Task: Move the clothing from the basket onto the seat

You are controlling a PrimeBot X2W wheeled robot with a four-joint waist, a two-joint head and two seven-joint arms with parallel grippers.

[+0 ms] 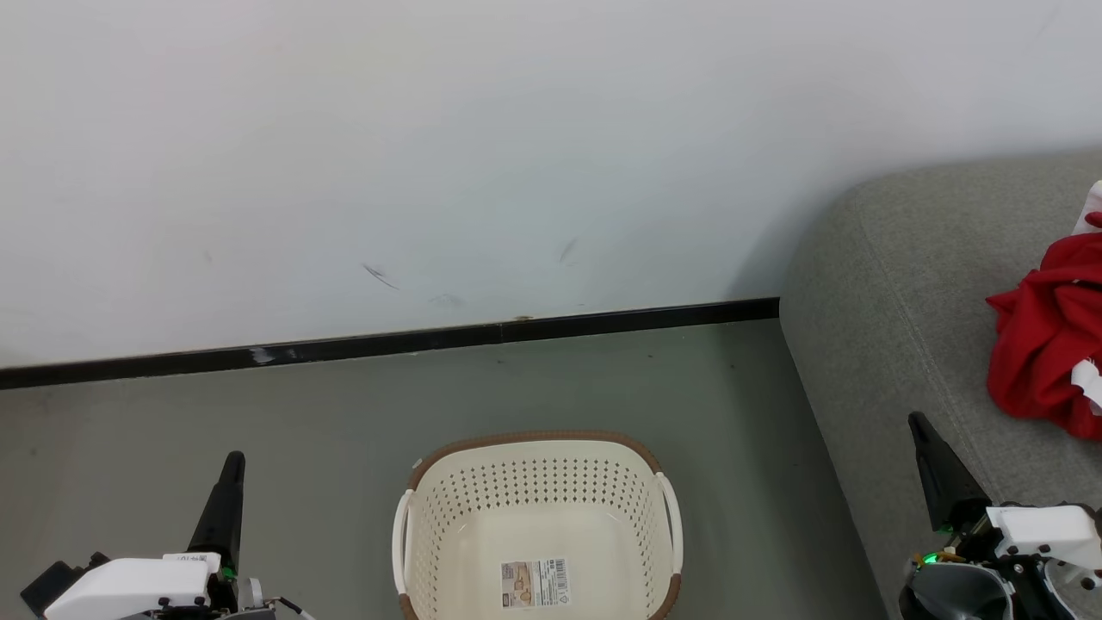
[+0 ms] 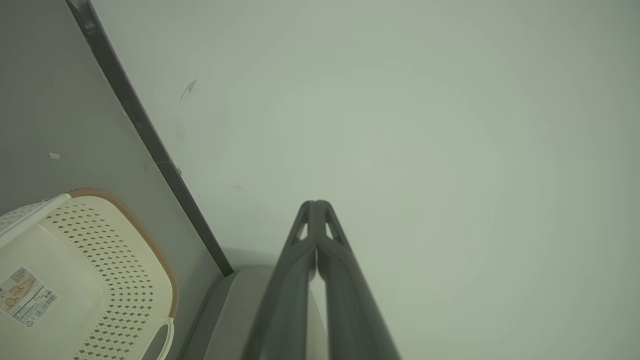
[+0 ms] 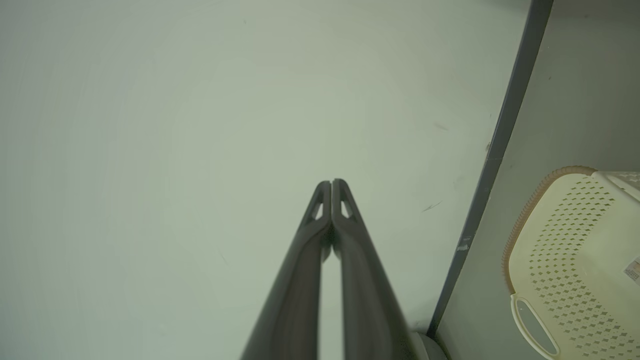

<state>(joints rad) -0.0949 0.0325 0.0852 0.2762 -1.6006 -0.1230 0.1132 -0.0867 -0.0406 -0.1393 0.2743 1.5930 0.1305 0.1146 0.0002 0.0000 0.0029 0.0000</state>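
Grey floor: cream perforated plastic basket sitting empty, red fabric clothing lying on grey woven sofa, left pincer and right pincer pressing together bare; task seemingly finishing, only withdrawal pending.

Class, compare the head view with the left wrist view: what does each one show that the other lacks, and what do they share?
Head view adds: red clothing with white trim heaped on the grey fabric sofa seat, and the right gripper. Left wrist view adds: the left gripper close up, fingertips meeting, shut on nothing. Shared: the cream perforated plastic basket, empty but for its barcode label, the sofa's corner, black skirting, white wall.
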